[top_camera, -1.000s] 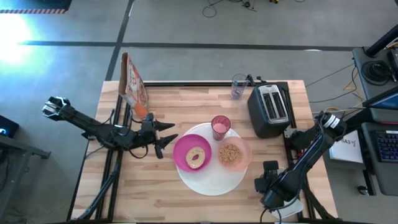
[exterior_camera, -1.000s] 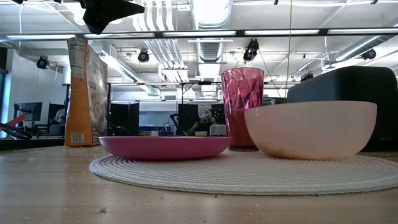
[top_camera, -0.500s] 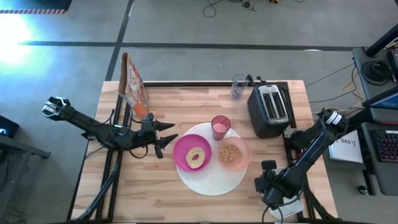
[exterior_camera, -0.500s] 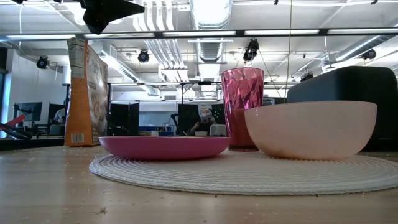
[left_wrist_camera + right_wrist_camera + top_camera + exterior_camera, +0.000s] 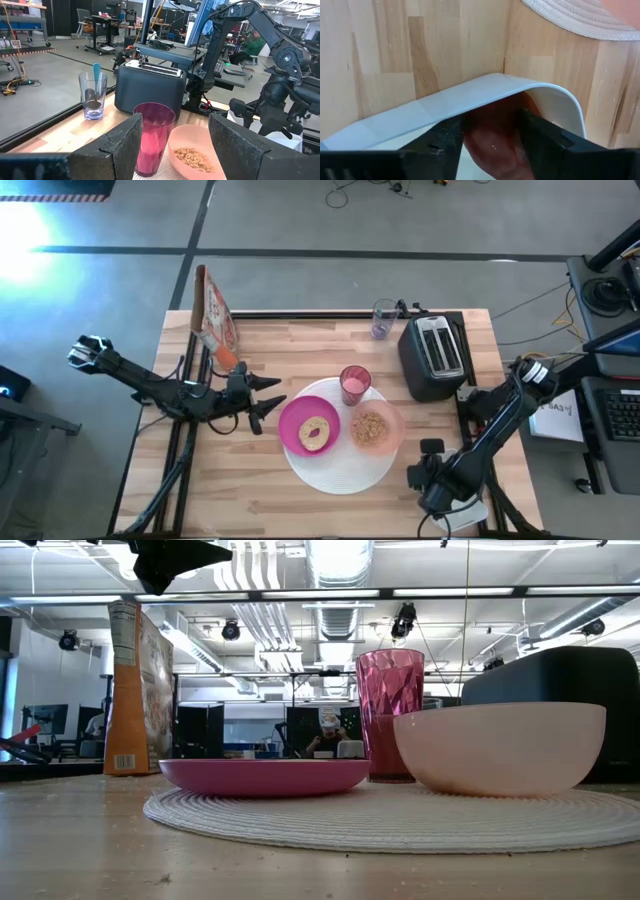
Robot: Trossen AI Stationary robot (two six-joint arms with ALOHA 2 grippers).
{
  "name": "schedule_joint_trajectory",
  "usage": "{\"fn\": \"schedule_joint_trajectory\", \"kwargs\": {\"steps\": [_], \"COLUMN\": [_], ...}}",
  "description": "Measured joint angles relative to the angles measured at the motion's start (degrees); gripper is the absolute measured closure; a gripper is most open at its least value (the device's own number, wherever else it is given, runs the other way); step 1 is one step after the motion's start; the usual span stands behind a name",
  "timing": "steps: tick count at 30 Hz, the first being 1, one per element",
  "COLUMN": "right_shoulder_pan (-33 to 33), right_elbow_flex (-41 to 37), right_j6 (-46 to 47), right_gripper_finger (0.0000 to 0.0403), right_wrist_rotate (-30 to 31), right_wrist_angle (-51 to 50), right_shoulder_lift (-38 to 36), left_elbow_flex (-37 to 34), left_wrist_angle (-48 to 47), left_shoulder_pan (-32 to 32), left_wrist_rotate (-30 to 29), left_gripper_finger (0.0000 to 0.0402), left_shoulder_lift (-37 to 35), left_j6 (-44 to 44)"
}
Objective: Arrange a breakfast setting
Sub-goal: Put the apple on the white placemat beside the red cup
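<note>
A large white round disc [image 5: 340, 468] lies on the table. On it stand a small magenta plate [image 5: 292, 420] with a bagel [image 5: 317, 431], a translucent peach bowl [image 5: 388, 432] with cereal [image 5: 369, 427], and a pink tumbler [image 5: 355, 383]. My left gripper [image 5: 268, 398] is open and empty, just left of the plate, pointing at the tumbler [image 5: 152, 137]. My right gripper [image 5: 492, 135] is at the table's near right corner [image 5: 430, 465], part open around a small red fruit [image 5: 495, 132] in a white rectangular tray [image 5: 470, 95]. My right gripper has the small red fruit between its two part-open fingers. The fruit fills the gap between them, just behind the tray's rounded corner rim [image 5: 555, 97]. It rests in the tray.
A black toaster [image 5: 435, 355] stands at the far right. A clear glass with a spoon [image 5: 384, 318] is beside it. A cereal box [image 5: 213, 315] stands at the far left, its narrow side orange. Bare wood lies near the front left.
</note>
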Motion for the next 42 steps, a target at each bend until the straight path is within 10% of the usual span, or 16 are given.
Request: {"fn": "schedule_joint_trajectory", "kwargs": {"steps": [13, 42], "right_shoulder_pan": [0.37, 2.64], "right_elbow_flex": [7.45, -1.61], "right_j6": [5.88, 10.87], "right_gripper_finger": [0.0153, 0.0159], "right_wrist_rotate": [-1.25, -17.05], "right_wrist_angle": [-13.32, -10.27], "right_shoulder_lift": [0.28, -0.6], "left_elbow_flex": [0.0, 0.0], "left_wrist_angle": [0.33, 0.93], "left_shoulder_pan": [0.02, 0.01], "left_wrist_rotate": [0.0, 0.0], "left_gripper_finger": [0.0189, 0.0189], "left_shoulder_lift": [0.0, -0.01], "left_j6": [0.01, 0.01]}}
